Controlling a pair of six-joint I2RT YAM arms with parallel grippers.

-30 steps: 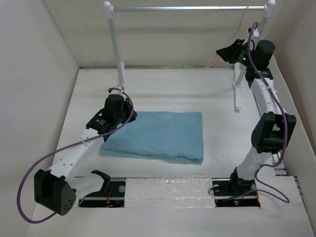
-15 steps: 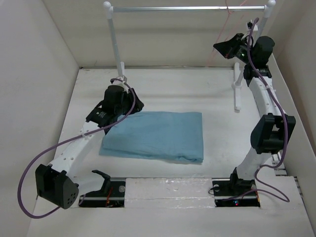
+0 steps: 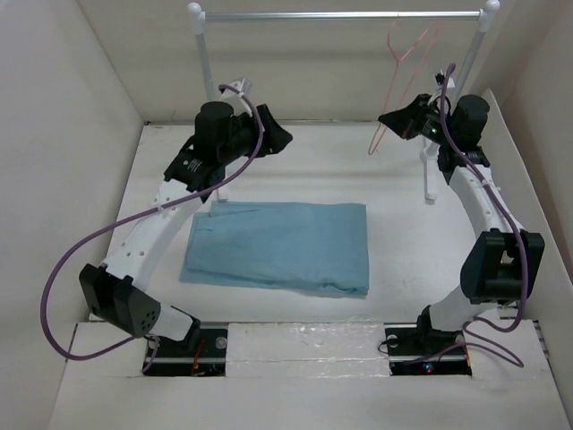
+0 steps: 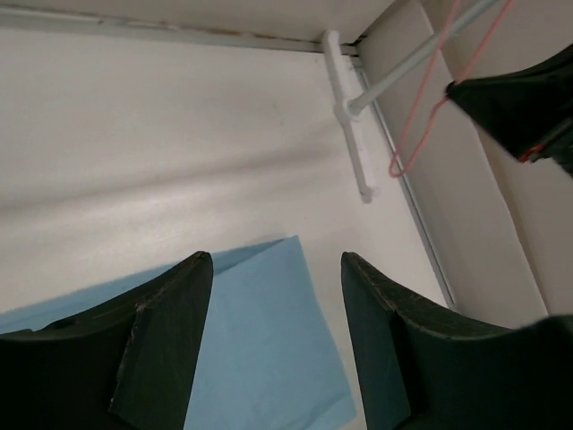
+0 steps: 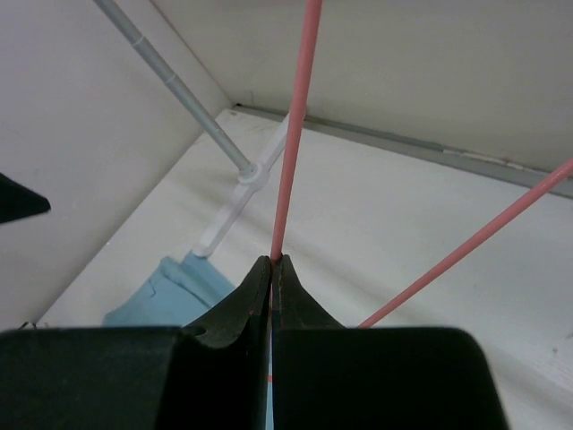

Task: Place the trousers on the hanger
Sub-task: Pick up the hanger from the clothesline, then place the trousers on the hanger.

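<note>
Right tool (image 5: pixel 271 262): clamped shut on thin pink-red wire hanger (image 5: pixel 291 134), swung leftward under silver rail (image 3: pixel 340 14), upper right. Left tool (image 4: pixel 273 264): raised, jaws parted, empty, off light blue cloth trousers (image 3: pixel 282 244) mid-frame on white surface (image 3: pixel 358 170).

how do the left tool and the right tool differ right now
The left tool stands open with nothing between its fingers; the right tool is shut on a thin rod of the pink hanger. The left tool hangs in the air behind the folded trousers, touching nothing; the right tool is off to their far right side, holding the hanger up. Both are black two-finger tools, off the table.
</note>
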